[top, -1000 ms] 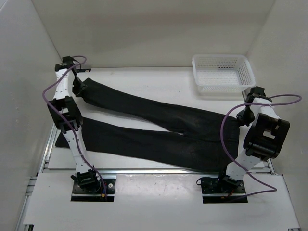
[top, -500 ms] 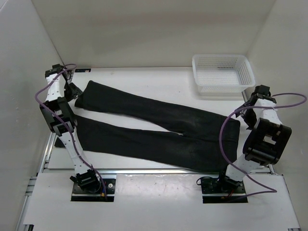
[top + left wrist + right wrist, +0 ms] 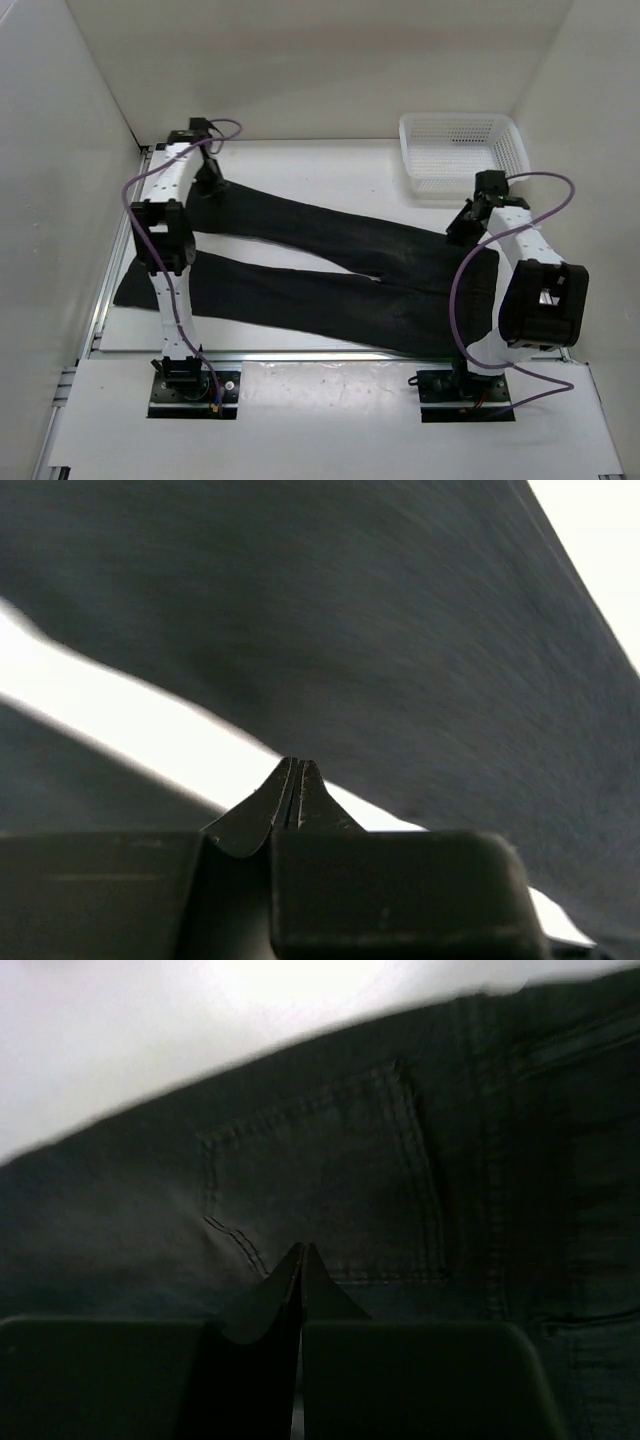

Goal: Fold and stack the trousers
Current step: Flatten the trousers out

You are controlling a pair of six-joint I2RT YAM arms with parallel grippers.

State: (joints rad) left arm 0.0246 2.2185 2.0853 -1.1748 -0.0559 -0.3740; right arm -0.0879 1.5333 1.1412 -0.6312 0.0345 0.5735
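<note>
The black trousers [image 3: 330,265] lie spread flat on the white table, waist at the right, two legs splayed to the left. My left gripper [image 3: 208,180] is shut and empty above the far leg near its cuff; in the left wrist view [image 3: 293,765] its tips hover over the white gap between the legs [image 3: 420,650]. My right gripper [image 3: 462,228] is shut and empty above the waist's far edge; in the right wrist view [image 3: 302,1250] its tips sit over a back pocket [image 3: 330,1200].
A white mesh basket [image 3: 462,152] stands at the back right, just beyond the right gripper. White walls enclose the table on the left, back and right. A metal rail [image 3: 330,355] runs along the near edge.
The left gripper swung right from the far-left cuff edge to over the far leg. The right gripper moved left and inward from beside the waist to over it. The trousers stay flat.
</note>
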